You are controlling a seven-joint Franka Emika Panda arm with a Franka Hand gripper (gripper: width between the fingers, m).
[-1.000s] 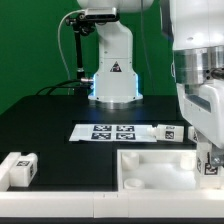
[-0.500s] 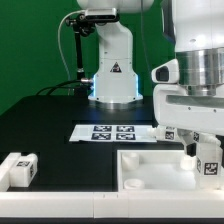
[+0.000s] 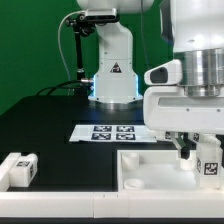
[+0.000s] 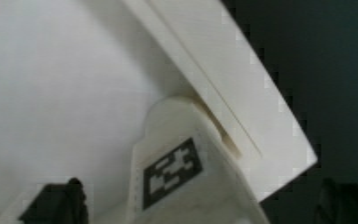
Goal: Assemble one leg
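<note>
A leg (image 3: 209,160), a small white block with a black-and-white tag, stands at the right end of the large white tray-like panel (image 3: 150,168). My gripper (image 3: 196,150) hangs right over it. In the wrist view the leg (image 4: 176,165) lies between my two dark fingertips (image 4: 55,200), with a gap showing on at least one side. The gripper (image 4: 199,208) is open and holds nothing. The panel's raised rim (image 4: 229,95) runs beside the leg. A second leg (image 3: 20,168) lies at the exterior view's front left.
The marker board (image 3: 112,132) lies flat behind the panel. The robot base (image 3: 112,80) stands at the back, with a cable to its left. Another small white tagged part (image 3: 170,131) lies beside the marker board.
The hand has turned about its vertical axis and opened its fingers over the leg on the panel. The leg and the other parts have not moved.
</note>
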